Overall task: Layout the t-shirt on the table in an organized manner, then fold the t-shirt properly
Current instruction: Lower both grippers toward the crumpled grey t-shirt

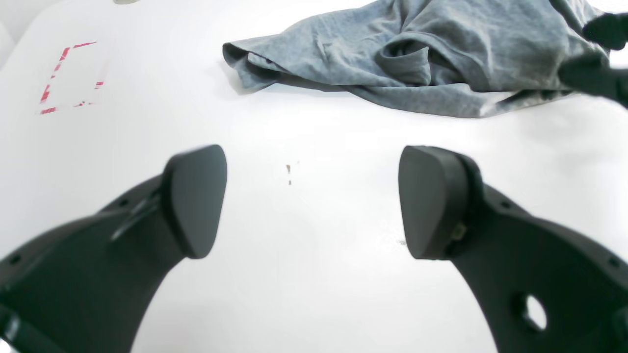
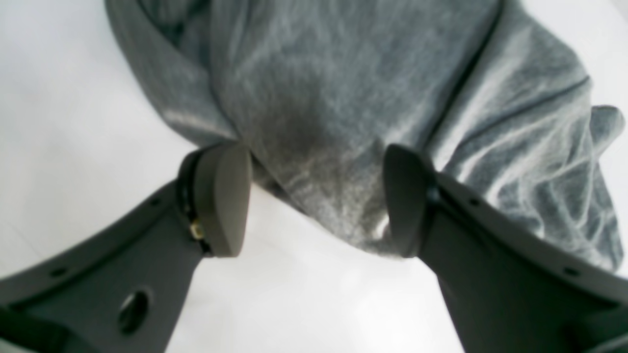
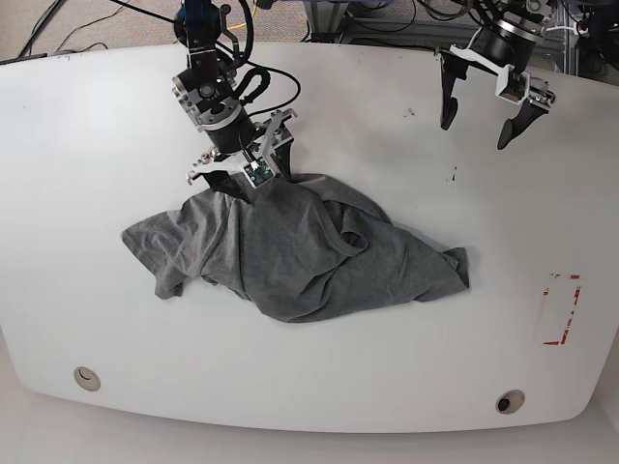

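— Across the middle of the table (image 3: 77, 116), what do you have?
— I see the t-shirt (image 3: 290, 256) lying crumpled. My right gripper (image 3: 244, 166) straddles its far edge, jaws spread, ready to pinch; the left gripper (image 3: 481, 108) hovers apart, spread, empty.

the t-shirt (image 3: 290, 256) is heather grey, a fine mottle of lighter and darker grey, plain with no print. the table (image 3: 97, 116) is glossy white, flecked with a few small dark specks (image 3: 452, 176), and carries a red dashed rectangle mark (image 3: 561, 309). the left gripper (image 1: 314, 201) is matte black; the right gripper (image 2: 316, 196) is dark grey.
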